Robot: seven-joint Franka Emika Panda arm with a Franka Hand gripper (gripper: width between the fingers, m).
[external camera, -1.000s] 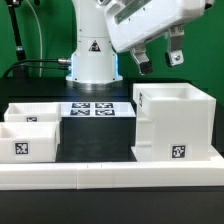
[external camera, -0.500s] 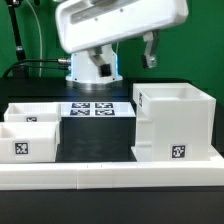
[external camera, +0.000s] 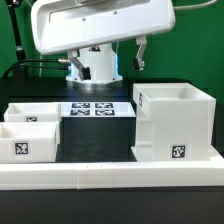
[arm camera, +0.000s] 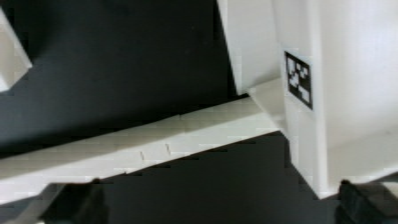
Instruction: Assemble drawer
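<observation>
The white drawer housing (external camera: 176, 122) stands upright at the exterior view's right, with a tag on its front. Two white trays, a rear one (external camera: 36, 113) and a front one (external camera: 28, 141), sit side by side at the left. My gripper (external camera: 108, 62) hangs high above the table's middle, open and empty, with its fingers (external camera: 141, 54) spread wide. In the wrist view the gripper (arm camera: 214, 205) looks down on the tagged housing wall (arm camera: 299, 80). Only its dark fingertips (arm camera: 365, 196) show there. A tray corner (arm camera: 9, 50) is at the picture's edge.
The marker board (external camera: 99, 108) lies flat between the trays and the housing. A long low white wall strip (external camera: 110, 176) runs along the front and also shows in the wrist view (arm camera: 160, 146). The robot base (external camera: 95, 68) stands behind, on a black tabletop.
The gripper has swung steadily toward the exterior view's left, from above the housing to above the table's middle. It stays open and empty. The drawer parts have not moved.
</observation>
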